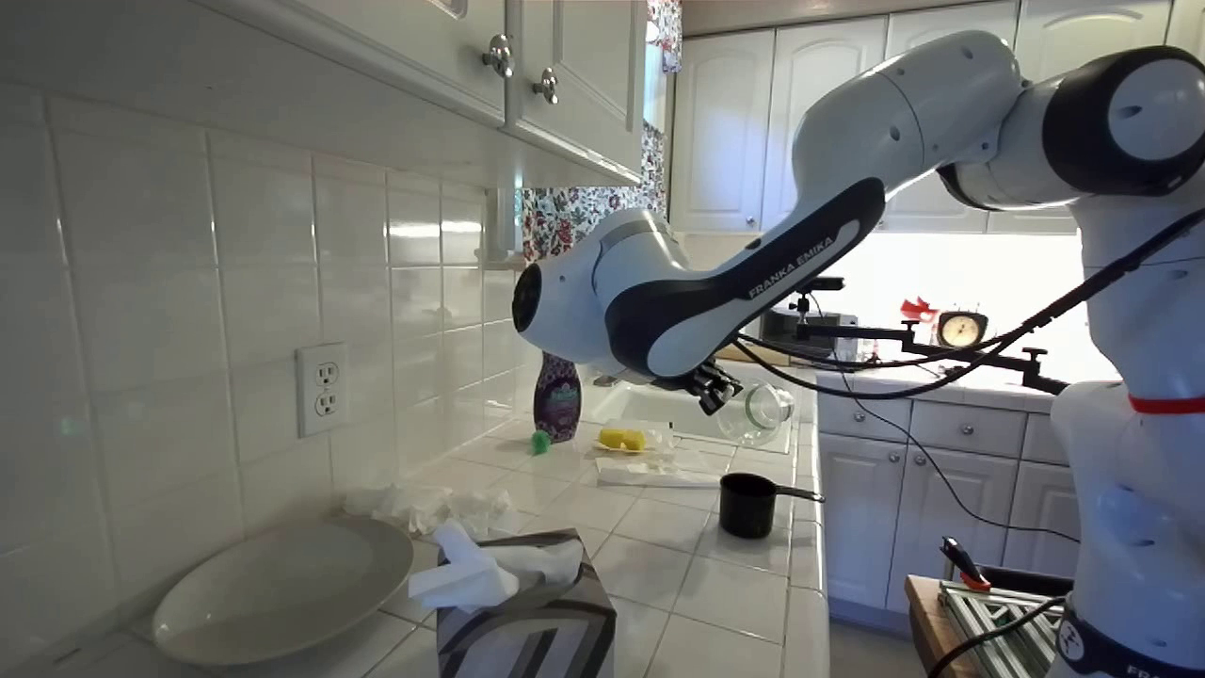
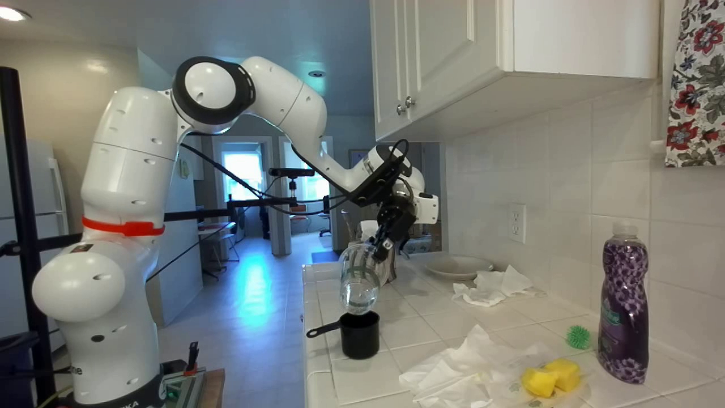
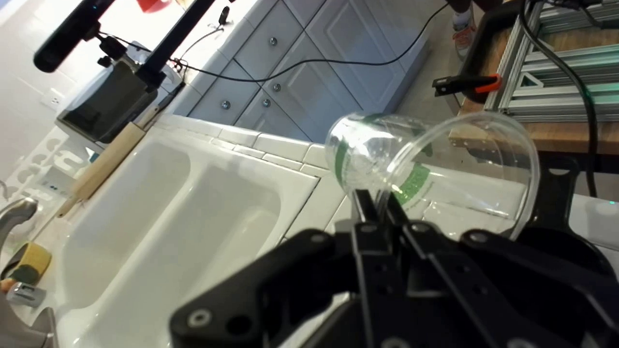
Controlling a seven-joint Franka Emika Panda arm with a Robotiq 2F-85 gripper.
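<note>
Clear, glossy, tilted cup with green markings

We arch our white-and-black Franka arm from its shoulder up to a high elbow, then slope the forearm down to a bent wrist, where our black gripper slants downward with its two slender fingers pinched close together, only a narrow gap between their tips.

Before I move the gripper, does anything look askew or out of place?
Yes: the clear cup in the gripper is tipped well off upright, so any contents could run out; I see no spill. Crumpled white paper also lies strewn on the counter, which looks untidy.
</note>
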